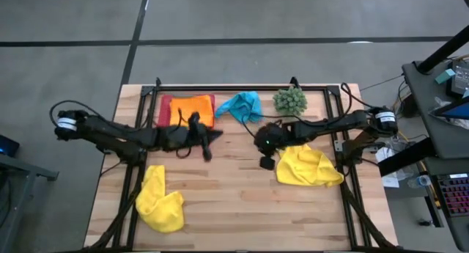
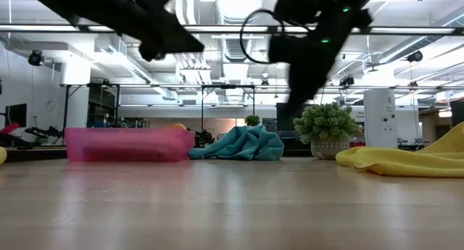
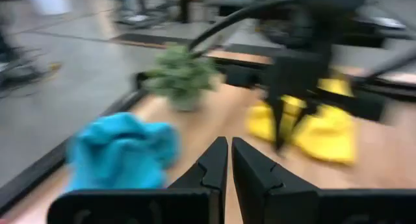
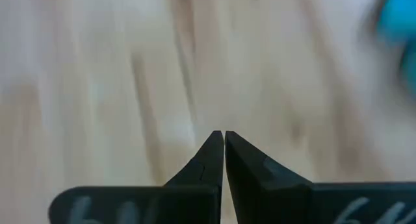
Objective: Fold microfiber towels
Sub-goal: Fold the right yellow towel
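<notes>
My biggest risk is my two arms clashing mid-table: my left gripper (image 1: 212, 138) and right gripper (image 1: 265, 162) hang near each other, both clenched on nothing. Next, the yellow towel (image 1: 308, 166) beside the right gripper lies crumpled, so a pinch may catch several layers. The turquoise towel (image 1: 242, 105) by the pink tray (image 1: 164, 110) could drag against the plant ball (image 1: 290, 100).

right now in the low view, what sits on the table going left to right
pink tray → turquoise towel → plant ball → yellow towel
</notes>
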{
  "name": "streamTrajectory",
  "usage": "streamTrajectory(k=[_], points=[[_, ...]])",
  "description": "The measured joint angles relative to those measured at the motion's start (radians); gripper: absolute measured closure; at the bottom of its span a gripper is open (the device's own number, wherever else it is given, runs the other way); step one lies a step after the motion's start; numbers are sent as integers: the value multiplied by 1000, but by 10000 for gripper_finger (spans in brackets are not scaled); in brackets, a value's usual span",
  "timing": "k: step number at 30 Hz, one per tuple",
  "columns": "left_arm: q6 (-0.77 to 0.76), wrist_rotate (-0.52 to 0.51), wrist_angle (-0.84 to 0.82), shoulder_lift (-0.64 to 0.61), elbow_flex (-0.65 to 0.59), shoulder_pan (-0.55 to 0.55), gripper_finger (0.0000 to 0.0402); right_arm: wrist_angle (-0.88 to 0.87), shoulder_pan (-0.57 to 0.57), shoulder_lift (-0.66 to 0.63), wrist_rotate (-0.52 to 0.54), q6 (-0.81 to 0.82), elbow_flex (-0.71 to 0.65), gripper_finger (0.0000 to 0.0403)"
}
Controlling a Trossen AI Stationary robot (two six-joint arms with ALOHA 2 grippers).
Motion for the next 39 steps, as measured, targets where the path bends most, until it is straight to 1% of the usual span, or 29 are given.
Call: streamTrajectory(k=[3, 5, 7, 9, 13, 17, 19, 22, 26, 29, 32, 36, 39], points=[[0, 0, 11, -1, -1, -97, 393, -221, 36, -13, -3, 143, -1, 394], [-1, 0, 42, 9, -2, -147, 393, -367, 52, -15, 1, 299, 3, 394], [6, 2, 68, 23, -2, -181, 393, -468, 62, -15, 4, 412, 4, 392], [58, 2, 117, 33, -3, -193, 393, -511, 82, -15, 17, 468, 3, 384], [127, -1, 195, 35, -3, -192, 393, -487, 117, -12, 12, 529, -7, 347], [140, -1, 208, 33, -3, -188, 393, -460, 151, -4, 15, 582, -21, 293], [156, -2, 210, 33, -3, -187, 393, -409, 166, -2, 20, 600, -37, 265], [221, -4, 216, 34, -3, -187, 393, -347, 181, 1, 37, 638, -77, 227], [291, -6, 262, 35, -3, -187, 393, -263, 194, 3, 46, 660, -122, 197], [321, -8, 305, 34, -3, -185, 393, -202, 194, 3, 74, 666, -154, 191], [325, -8, 332, 34, -3, -180, 393, -162, 193, 3, 87, 661, -185, 198], [325, -9, 343, 34, -3, -174, 393, -126, 193, 3, 84, 672, -216, 226], [325, -9, 344, 36, -3, -169, 393, -103, 193, 8, 84, 663, -228, 260]])
